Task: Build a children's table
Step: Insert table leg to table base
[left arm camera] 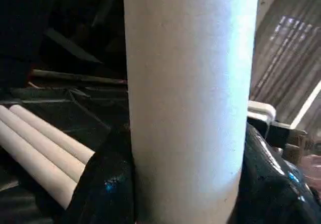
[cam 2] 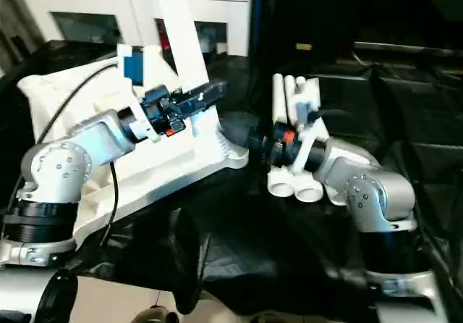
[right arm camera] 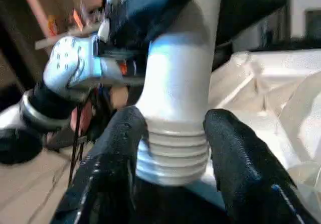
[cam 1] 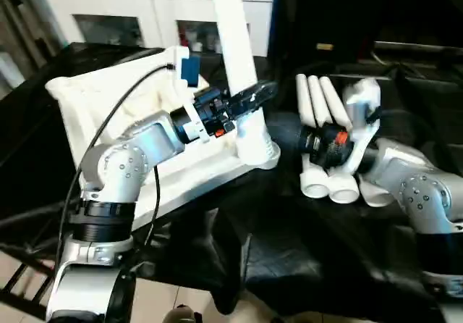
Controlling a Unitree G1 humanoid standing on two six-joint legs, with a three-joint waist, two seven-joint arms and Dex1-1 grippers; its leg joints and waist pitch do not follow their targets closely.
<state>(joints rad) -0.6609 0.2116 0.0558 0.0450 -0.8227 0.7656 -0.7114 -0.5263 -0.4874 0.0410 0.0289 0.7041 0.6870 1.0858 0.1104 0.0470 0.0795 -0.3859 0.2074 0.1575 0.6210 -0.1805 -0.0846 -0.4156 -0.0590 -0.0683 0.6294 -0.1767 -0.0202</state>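
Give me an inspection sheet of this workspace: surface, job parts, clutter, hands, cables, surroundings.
Surface: black sheet, creased.
Job parts: tabletop underside up; one leg held upright in the air; three spare legs lying side by side on the sheet.
Clutter: nothing seen.
Hands: left hand around the upright leg; right hand grips its ribbed lower end.
Cables: black cable along the left arm.
Surroundings: white cabinet behind.
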